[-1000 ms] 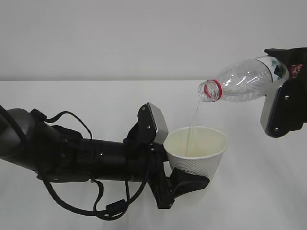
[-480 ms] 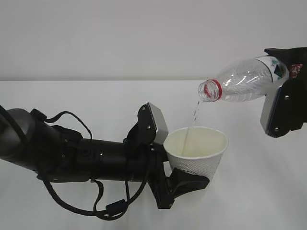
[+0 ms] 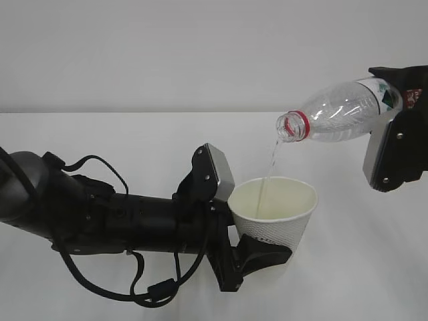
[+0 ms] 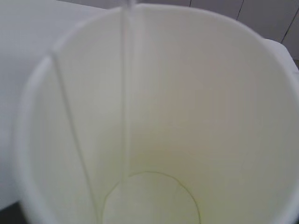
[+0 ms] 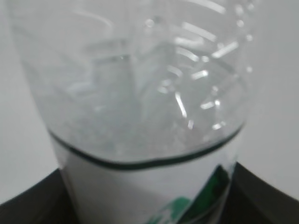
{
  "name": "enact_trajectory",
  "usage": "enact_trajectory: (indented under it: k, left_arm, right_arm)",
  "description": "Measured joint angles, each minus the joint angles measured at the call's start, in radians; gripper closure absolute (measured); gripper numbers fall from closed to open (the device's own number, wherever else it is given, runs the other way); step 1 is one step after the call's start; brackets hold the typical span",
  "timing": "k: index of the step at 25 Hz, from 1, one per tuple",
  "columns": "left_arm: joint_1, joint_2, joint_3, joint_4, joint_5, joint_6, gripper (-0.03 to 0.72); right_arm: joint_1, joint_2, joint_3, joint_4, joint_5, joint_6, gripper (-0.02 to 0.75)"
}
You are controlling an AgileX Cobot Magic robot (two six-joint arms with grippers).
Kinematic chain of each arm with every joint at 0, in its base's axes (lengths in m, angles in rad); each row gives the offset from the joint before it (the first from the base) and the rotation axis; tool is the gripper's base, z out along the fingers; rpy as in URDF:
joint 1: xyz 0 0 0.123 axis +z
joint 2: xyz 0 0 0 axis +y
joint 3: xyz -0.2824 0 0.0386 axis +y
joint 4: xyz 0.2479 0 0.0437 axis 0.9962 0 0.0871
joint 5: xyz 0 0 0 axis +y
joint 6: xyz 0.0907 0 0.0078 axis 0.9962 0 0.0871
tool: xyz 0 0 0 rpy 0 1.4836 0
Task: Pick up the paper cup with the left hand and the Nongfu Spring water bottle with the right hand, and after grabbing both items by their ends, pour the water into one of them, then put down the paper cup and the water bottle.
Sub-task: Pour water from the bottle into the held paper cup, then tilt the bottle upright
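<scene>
As held: water point(image 3: 269, 167) into paper cup point(image 3: 275, 212)

A white table point(image 3: 134, 140) meets a plain pale grey wall point(image 3: 167, 53) (evenly lit).

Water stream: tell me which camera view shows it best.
The exterior view: the water stream shows whole, from the Nongfu Spring water bottle mouth into the paper cup. The left wrist view shows only its lower part inside the cup as a thin line. The right wrist view shows the bottle, no stream.

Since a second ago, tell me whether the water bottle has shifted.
No. The water bottle keeps its tilt and place against the table's far edge, mouth above the paper cup.
</scene>
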State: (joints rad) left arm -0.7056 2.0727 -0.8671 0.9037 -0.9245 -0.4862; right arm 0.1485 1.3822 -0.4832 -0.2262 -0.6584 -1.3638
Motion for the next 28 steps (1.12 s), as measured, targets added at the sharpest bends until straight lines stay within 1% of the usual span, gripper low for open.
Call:
enact_trajectory:
  k: [28]
  left_arm:
    - [0.0,0.0,0.0,0.0,0.0,0.0,0.187]
  right_arm:
    - [0.0,0.0,0.0,0.0,0.0,-0.006,0.223]
